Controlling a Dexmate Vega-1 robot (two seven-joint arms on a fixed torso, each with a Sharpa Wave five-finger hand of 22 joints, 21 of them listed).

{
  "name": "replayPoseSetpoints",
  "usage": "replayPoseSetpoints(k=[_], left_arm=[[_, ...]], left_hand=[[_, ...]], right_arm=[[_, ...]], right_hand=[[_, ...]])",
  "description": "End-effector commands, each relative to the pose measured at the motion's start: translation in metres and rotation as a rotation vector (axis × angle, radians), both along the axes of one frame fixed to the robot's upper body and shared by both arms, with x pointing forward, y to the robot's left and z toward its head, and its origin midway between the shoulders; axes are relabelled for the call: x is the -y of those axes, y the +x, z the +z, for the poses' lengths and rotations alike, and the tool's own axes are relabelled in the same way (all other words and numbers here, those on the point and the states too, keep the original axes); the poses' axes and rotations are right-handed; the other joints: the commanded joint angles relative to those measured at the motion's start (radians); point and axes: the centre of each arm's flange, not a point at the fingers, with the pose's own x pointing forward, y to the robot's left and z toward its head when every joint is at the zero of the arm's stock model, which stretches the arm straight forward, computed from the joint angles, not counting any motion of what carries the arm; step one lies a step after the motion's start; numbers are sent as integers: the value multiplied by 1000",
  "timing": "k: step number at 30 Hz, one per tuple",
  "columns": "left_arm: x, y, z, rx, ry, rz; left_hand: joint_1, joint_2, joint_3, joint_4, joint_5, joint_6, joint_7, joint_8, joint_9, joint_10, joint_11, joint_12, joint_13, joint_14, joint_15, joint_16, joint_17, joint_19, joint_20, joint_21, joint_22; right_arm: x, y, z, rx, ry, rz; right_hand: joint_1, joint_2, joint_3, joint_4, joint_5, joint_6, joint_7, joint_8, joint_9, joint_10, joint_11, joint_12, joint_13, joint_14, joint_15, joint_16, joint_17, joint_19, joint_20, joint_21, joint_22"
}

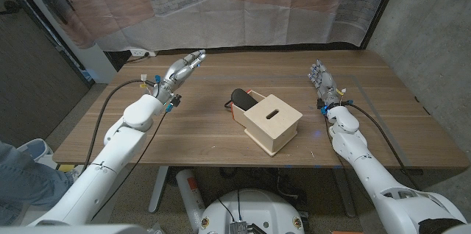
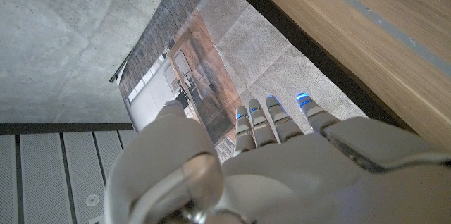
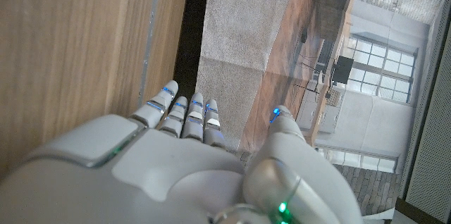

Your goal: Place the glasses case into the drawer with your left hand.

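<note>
Toward the counter's (image 1: pixel 184 142) far left edge, the left hand (image 1: pixel 182 71) hangs raised, fingers extended, gripping nothing. The right hand (image 1: pixel 321 79) stands likewise unladen near the far right. The black glasses case (image 1: pixel 241 99) lies in the drawer (image 1: pixel 246 105) of the wooden box (image 1: pixel 272 122) mid-counter; bare wood surrounds it.

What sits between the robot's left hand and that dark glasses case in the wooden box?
Nothing visible: bare table lies between the left hand and the glasses case, which already sits in the open drawer.
</note>
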Motion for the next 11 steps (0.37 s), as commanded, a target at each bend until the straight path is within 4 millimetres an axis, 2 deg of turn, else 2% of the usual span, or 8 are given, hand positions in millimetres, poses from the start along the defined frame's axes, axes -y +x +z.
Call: replayPoseSetpoints(k=[1, 11], left_arm=[[-18, 8, -20, -37, -168, -22], [-21, 14, -29, -63, -210, -57]], left_hand=[[-12, 0, -3, 6, -1, 1, 14, 8, 2, -1, 7, 4, 2, -2, 8, 5, 2, -4, -5, 3, 3], [-22, 0, -9, 7, -2, -1, 20, 10, 1, -6, 7, 5, 1, -5, 10, 5, 1, -7, -3, 3, 3]], right_arm=[[-1, -2, 2, 0, -12, 2], [-1, -6, 3, -4, -20, -1]], right_hand=[[4, 13, 4, -4, 1, 7, 2, 4, 5, 13, -3, 3, 3, 6, 0, 0, 2, 11, -21, 0, 5], [4, 13, 4, -4, 1, 8, 2, 4, 5, 12, -5, 2, 3, 7, 1, 0, 2, 11, -21, 0, 5]])
